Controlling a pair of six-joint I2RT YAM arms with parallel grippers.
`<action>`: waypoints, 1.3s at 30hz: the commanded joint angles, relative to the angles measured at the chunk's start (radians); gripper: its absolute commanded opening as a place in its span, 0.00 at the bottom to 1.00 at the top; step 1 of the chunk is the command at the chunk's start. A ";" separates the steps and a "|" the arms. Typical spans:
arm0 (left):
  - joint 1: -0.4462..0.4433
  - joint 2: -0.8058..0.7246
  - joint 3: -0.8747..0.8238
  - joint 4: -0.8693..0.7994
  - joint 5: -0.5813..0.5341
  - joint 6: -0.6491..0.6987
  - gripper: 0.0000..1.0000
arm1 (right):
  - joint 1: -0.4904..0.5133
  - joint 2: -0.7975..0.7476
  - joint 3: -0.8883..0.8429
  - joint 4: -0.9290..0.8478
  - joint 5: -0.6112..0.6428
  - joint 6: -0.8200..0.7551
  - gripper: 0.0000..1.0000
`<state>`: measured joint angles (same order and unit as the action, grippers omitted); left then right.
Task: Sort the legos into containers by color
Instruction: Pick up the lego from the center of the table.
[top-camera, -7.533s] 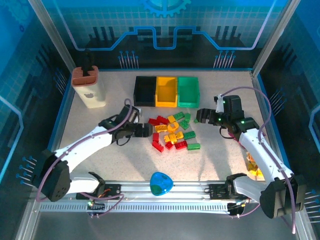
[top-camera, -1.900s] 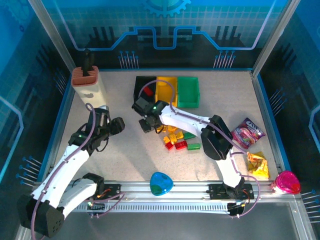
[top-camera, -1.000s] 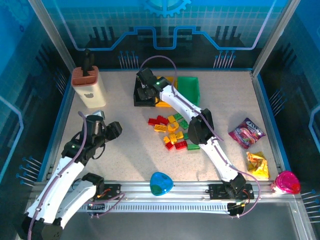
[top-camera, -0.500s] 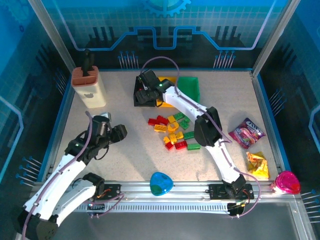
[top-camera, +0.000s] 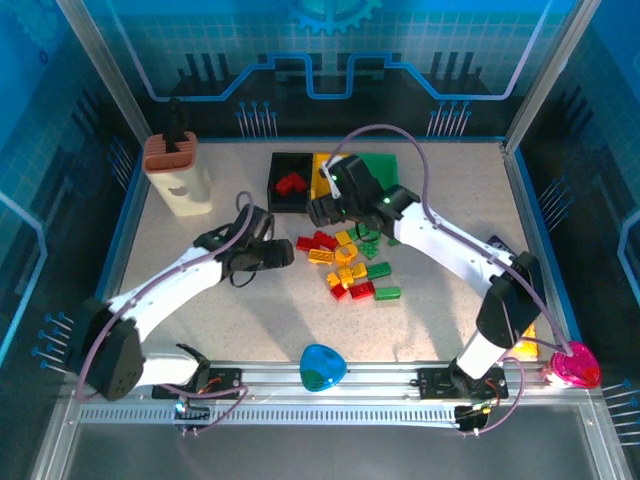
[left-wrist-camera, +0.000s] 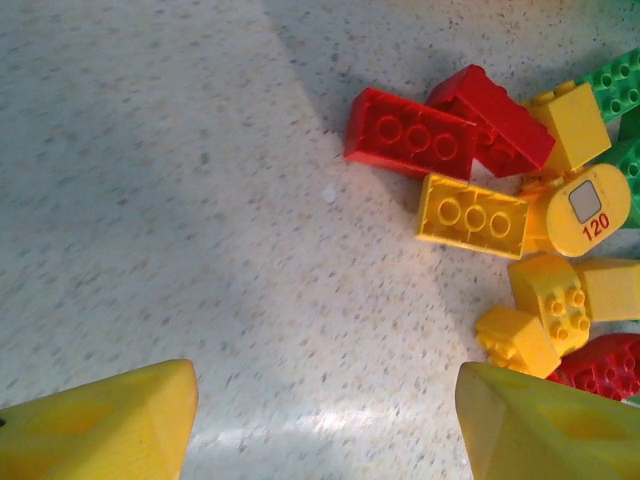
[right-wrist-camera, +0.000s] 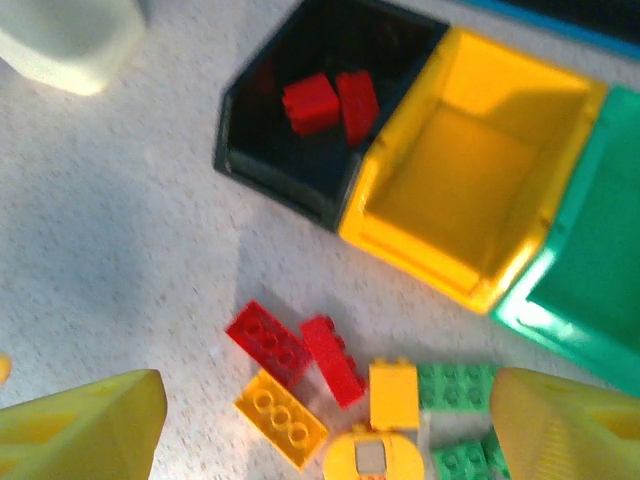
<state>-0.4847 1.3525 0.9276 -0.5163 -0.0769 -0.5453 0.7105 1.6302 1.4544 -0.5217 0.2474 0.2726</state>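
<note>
The left arm reaches low toward centre, left gripper (top-camera: 283, 255) spread beside the legos (top-camera: 345, 265); the right arm arches from lower right, right gripper (top-camera: 318, 208) spread below the containers (right-wrist-camera: 470, 190).

The pile of legos (top-camera: 345, 262) lies mid-table. Just behind it the containers (right-wrist-camera: 465, 190) stand in a row, with two legos (top-camera: 291, 183) inside the leftmost one. Behind and well left of the pile stands a tall block (top-camera: 178, 182). In front of the pile lies a rounded disc (top-camera: 323, 366), and far to its front right stands a round cup (top-camera: 572, 364).
</note>
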 joint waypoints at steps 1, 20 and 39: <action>-0.006 0.146 0.133 0.015 0.056 0.055 0.72 | -0.039 -0.072 -0.107 0.050 -0.020 0.048 0.85; -0.045 0.665 0.590 -0.244 -0.043 0.209 0.75 | -0.222 -0.360 -0.418 0.114 -0.117 0.109 0.86; -0.066 0.752 0.652 -0.255 0.006 0.196 0.75 | -0.266 -0.408 -0.507 0.153 -0.139 0.130 0.86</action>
<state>-0.5419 2.0811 1.5627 -0.7616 -0.1104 -0.3408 0.4610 1.2465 0.9657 -0.3931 0.1211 0.3866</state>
